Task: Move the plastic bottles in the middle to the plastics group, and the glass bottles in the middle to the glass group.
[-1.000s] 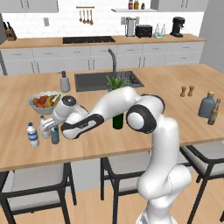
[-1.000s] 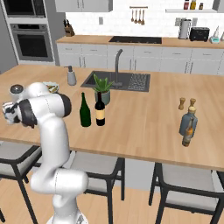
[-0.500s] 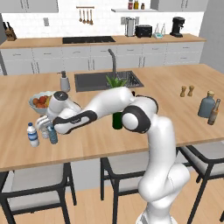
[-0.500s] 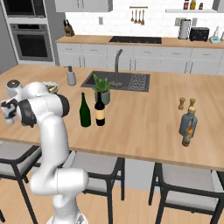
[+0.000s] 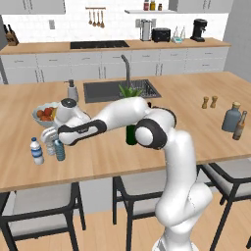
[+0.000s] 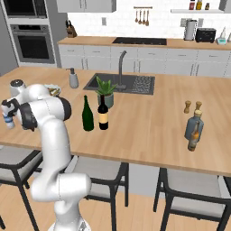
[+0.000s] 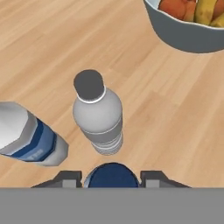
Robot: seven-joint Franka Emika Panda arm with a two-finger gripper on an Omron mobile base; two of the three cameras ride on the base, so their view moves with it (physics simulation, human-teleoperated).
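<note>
Arm: you have swung it further left along the counter since a second ago, toward the fruit bowl.
Gripper: it has let go of and is rising off the blue-capped bottle, whose cap lies between the fingertips.
Blue-capped bottle: it now stands just beside the greyish bottle and the blue-labelled bottle.

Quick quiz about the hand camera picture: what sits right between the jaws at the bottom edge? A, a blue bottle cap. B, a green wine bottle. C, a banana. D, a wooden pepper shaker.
A: the round blue cap of the small plastic bottle lies between the two dark fingertips, just below the plain greyish bottle and beside the blue-labelled bottle.
</note>
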